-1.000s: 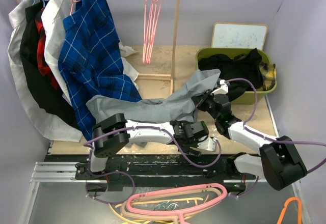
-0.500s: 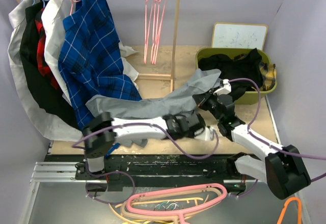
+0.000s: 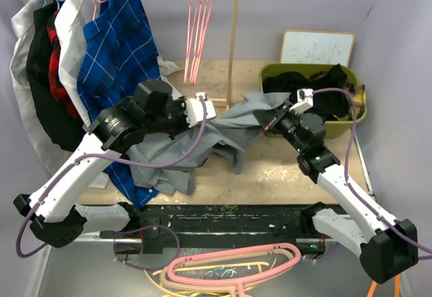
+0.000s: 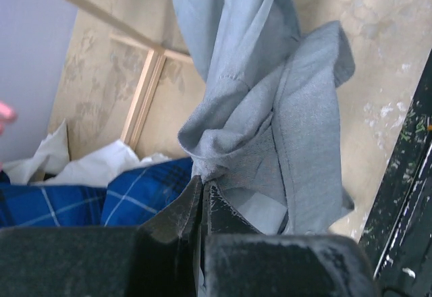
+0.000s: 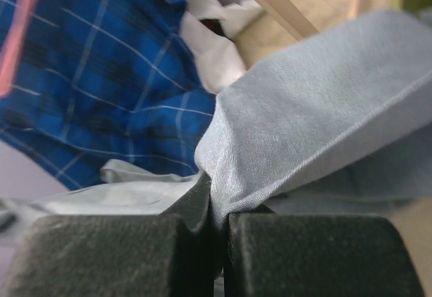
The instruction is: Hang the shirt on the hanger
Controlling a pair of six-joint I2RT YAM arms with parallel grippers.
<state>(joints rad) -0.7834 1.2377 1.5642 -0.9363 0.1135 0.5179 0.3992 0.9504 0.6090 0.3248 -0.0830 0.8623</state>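
The grey shirt [image 3: 226,131] hangs off the table between my two grippers, its lower part bunched over the tabletop. My left gripper [image 3: 208,110] is raised near the rack's wooden base and shut on a gathered fold of the shirt [image 4: 270,108], its fingertips [image 4: 204,182] pressed together on the cloth. To the right, my right gripper [image 3: 272,123] is shut on another edge of the shirt [image 5: 317,115], with the fabric pinched at the gripper [image 5: 214,202]. Thin pink hangers [image 3: 197,34] hang from the rail at the back, apart from both grippers.
The blue checked shirt [image 3: 118,61] and other garments hang at the left of the rack. A wooden post [image 3: 233,47] stands mid-table. A green bin [image 3: 358,118] with a black garment [image 3: 310,88] sits right, with a whiteboard [image 3: 317,47] behind. Chunky hangers [image 3: 236,266] lie below the arms.
My left gripper closed on the shirt near the front edge, then rose up and back to the left, lifting the cloth. The right gripper rose, still gripping.
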